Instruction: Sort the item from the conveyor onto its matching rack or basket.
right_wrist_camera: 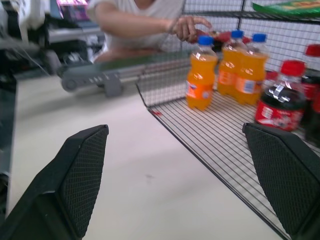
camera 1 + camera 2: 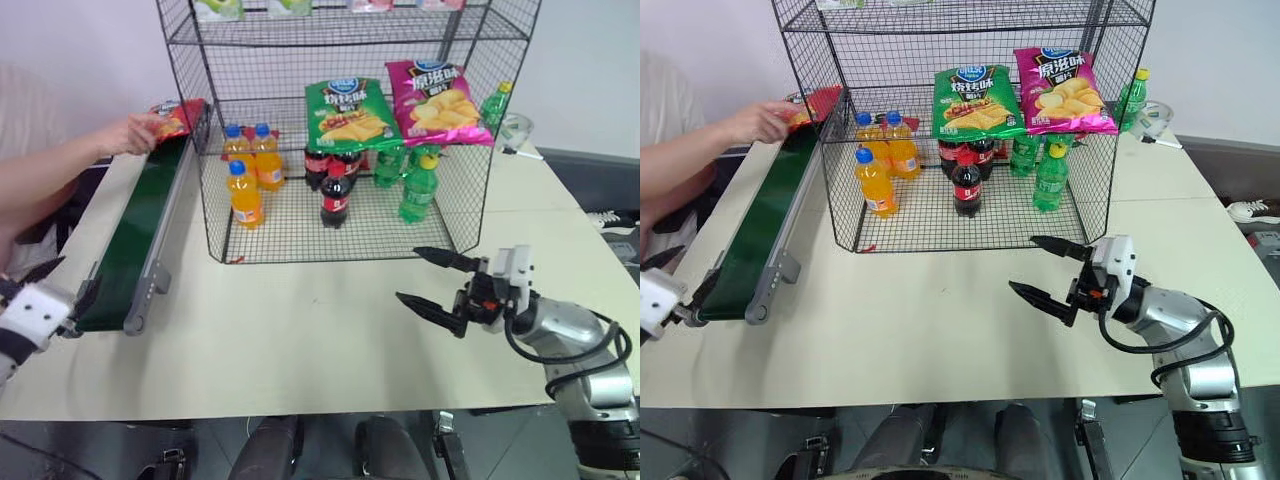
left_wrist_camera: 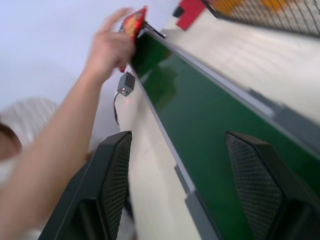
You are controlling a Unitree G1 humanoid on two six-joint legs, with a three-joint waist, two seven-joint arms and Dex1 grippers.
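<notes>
red crisp bag (image 2: 172, 120) half-hidden (by hand (image 2: 135, 133))

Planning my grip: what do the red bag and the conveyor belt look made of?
The red crisp bag, held by a person's hand at the conveyor's far end, looks like thin glossy printed film. The belt looks like smooth dark-green rubber or plastic with a faint sheen, in a matte grey metal-looking frame.

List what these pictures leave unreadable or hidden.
- red crisp bag: mostly covered by the person's hand, head views.
- rack top tier: items cut off by the upper edge.
- left end effector: at the head view's left edge, fingers hard to read there.
</notes>
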